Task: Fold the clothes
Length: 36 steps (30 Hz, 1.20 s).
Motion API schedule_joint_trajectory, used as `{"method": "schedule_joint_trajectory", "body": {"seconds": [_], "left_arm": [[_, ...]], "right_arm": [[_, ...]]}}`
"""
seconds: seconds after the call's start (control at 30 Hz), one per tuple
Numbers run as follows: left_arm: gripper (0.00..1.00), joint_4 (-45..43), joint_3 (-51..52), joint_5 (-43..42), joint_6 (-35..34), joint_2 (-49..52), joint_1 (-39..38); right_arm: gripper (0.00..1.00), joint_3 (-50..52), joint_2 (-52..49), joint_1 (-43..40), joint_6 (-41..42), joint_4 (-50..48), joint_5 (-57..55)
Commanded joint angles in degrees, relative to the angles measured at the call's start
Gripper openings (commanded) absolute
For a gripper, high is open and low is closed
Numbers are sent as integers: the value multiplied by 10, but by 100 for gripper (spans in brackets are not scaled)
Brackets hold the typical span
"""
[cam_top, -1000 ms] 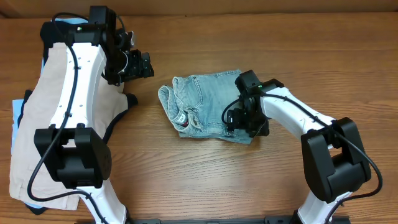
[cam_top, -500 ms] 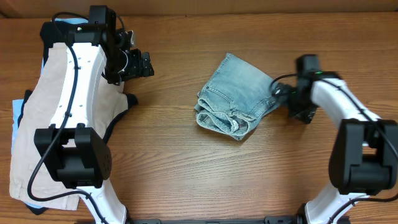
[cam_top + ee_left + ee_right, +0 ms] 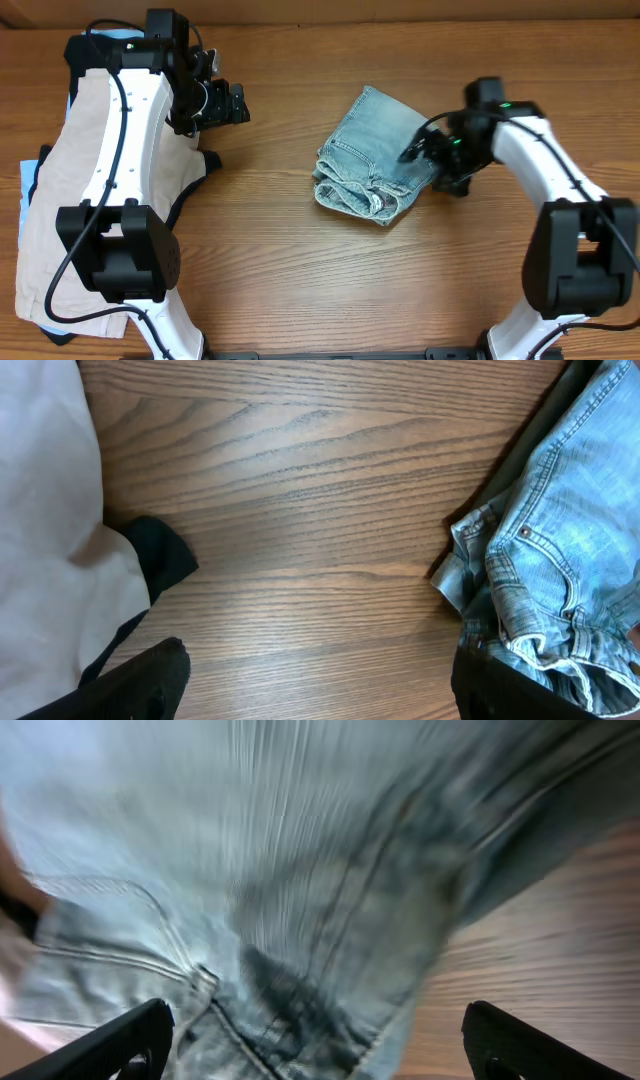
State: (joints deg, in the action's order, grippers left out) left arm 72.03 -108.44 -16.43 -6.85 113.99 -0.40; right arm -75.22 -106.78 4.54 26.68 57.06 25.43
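The folded light-blue denim shorts (image 3: pixel 375 155) lie as a compact bundle at the table's middle, turned at an angle. My right gripper (image 3: pixel 428 158) hangs over their right edge, jaws wide open and empty; its wrist view shows blurred denim (image 3: pixel 300 880) between the fingertips (image 3: pixel 110 1045). My left gripper (image 3: pixel 232 103) is open and empty at the upper left, well away from the shorts. Its wrist view shows the shorts' waistband and a rivet (image 3: pixel 550 560) at the right edge.
A pile of other garments lies along the left edge under my left arm: beige shorts (image 3: pixel 55 200) on top, black (image 3: pixel 195 175) and pale-blue (image 3: pixel 28 190) pieces beneath. The pile's pale fabric (image 3: pixel 40 530) and black fabric (image 3: pixel 160 555) show in the left wrist view.
The right gripper dragged the shorts to the right and turned them, let go and swung clear to the right, and now is back over their right edge. The left arm has not moved.
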Motion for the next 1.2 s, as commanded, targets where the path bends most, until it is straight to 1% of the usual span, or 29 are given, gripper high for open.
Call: {"method": "schedule_joint_trajectory", "body": {"seconds": [0.0, 0.1, 0.2, 0.27, 0.43, 0.47, 0.53, 0.6, 0.63, 0.67, 0.7, 0.93, 1.1, 1.17], "left_arm": [[87, -1, -9, 3, 13, -12, -4], [87, 0, -9, 3, 13, -12, -4], [88, -1, -9, 4, 13, -12, -4], [88, -1, -9, 4, 13, -12, -4], [88, -1, -9, 3, 13, -12, -4], [88, -1, -9, 3, 13, -12, -5], [88, -1, -9, 3, 13, -12, -5], [88, 0, -9, 3, 13, -12, -5], [87, 0, -9, 3, 13, -12, -5], [88, 0, -9, 3, 13, -12, -5], [87, 0, -9, 3, 13, -12, -5], [87, -2, -9, 6, 13, -12, -5], [86, -5, -8, 8, 13, -12, -5], [86, -7, -8, 14, 13, -12, -7]], "right_arm": [[96, 42, 17, 43, 30, -19, -54], [96, 78, 17, 75, 65, -48, -103], [96, 105, 17, 94, 80, -78, -119], [91, 122, 17, 103, 81, -107, -119], [60, 134, 17, 108, 81, -145, -151], [50, 137, 16, 108, 81, -153, -164], [36, 145, 16, 108, 81, -172, -183], [23, 154, 16, 108, 81, -194, -196], [15, 157, 16, 107, 82, -207, -204], [11, 157, 15, 105, 87, -213, -210], [5, 157, 15, 103, 96, -221, -219], [4, 157, 15, 21, 114, -367, -228], [4, 157, 14, -67, 132, -464, -231], [4, 157, 10, -105, 152, -494, -244]]}}
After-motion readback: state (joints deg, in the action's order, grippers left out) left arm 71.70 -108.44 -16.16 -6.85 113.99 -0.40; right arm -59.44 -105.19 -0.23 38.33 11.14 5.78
